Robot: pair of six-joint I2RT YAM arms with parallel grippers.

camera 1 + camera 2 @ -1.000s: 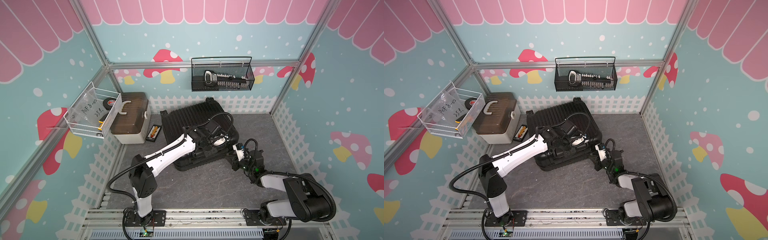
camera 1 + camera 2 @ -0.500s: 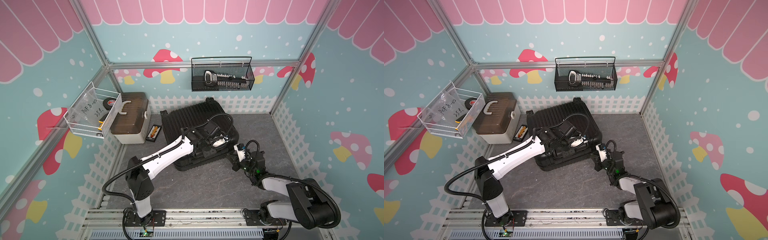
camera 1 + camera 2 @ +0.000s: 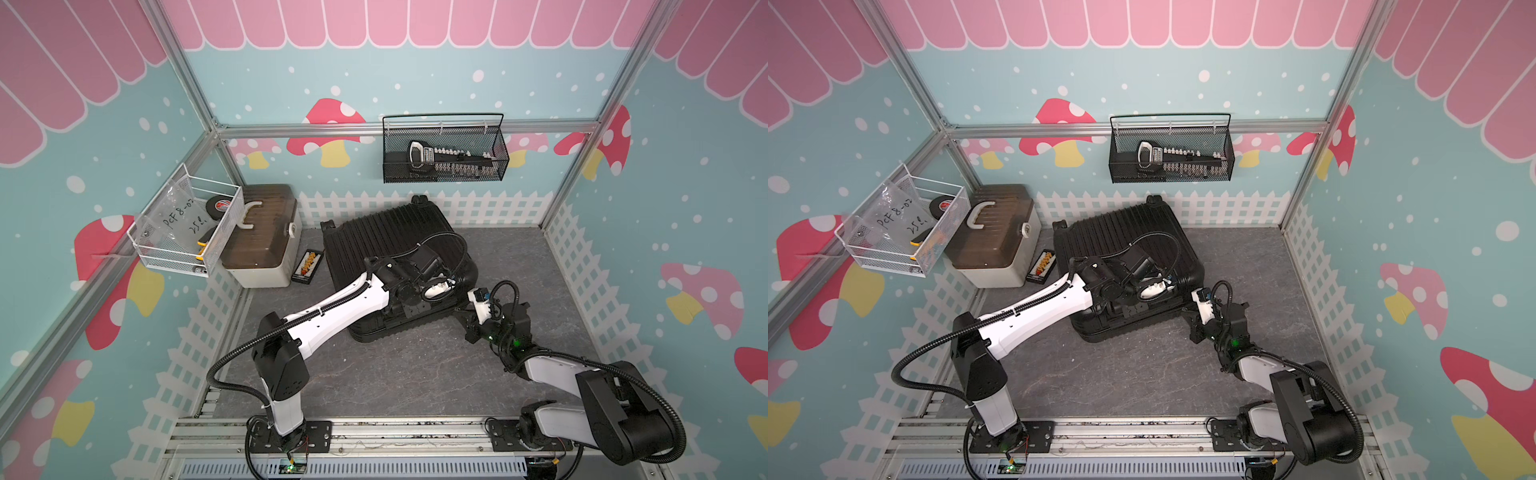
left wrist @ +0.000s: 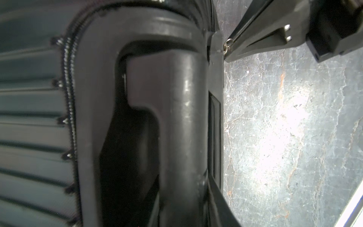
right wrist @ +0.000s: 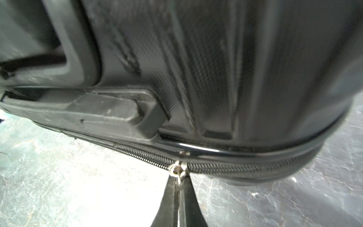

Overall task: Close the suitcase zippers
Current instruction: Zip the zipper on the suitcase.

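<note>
The black ribbed suitcase (image 3: 386, 241) (image 3: 1121, 237) lies flat on the grey floor. My left gripper (image 3: 440, 291) (image 3: 1154, 289) reaches over its near end. In the left wrist view the left gripper (image 4: 184, 212) is partly open around the suitcase's black handle (image 4: 182, 118). My right gripper (image 3: 458, 309) (image 3: 1183, 311) sits low at the near right corner. In the right wrist view it (image 5: 178, 182) is shut on the metal pull of a zipper slider (image 5: 177, 169). The zipper track (image 5: 255, 169) is meshed on one side of the slider; the other side shows a thinner row of teeth.
A white box with a brown lid (image 3: 262, 245) and a small tray of bits (image 3: 307, 266) stand left of the case. A white wire basket (image 3: 187, 232) hangs on the left wall, a black mesh basket (image 3: 444, 153) on the back wall. Grey floor (image 3: 395, 374) lies in front.
The left arm's elbow swayed slightly and came back. Both grippers stay at the suitcase's near end, the right one still pinching the zipper pull.
</note>
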